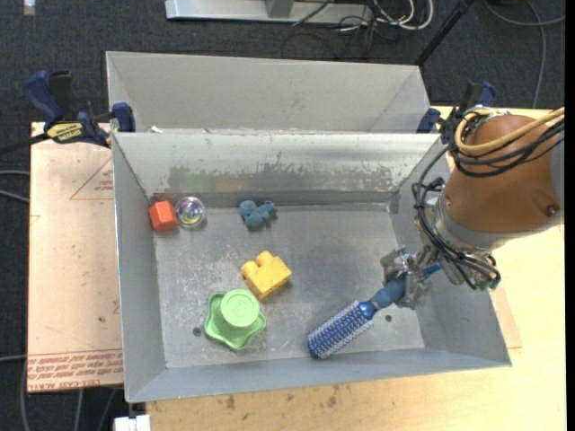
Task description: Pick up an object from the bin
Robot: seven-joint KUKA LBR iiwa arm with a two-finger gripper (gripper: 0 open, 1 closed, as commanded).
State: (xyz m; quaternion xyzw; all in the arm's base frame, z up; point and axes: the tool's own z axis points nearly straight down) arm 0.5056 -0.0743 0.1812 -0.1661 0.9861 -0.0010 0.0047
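Far left lie an orange cube (pixel 162 215) and a shiny ball (pixel 190 211); a green cup (pixel 235 318) and a yellow block (pixel 266 274) sit mid-bin; near right, a blue hairbrush (pixel 341 329) has its handle at the gripper (pixel 409 281), whose opening I cannot tell

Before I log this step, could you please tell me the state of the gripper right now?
Gripper: cannot be told; it sits at the handle end of the blue brush.
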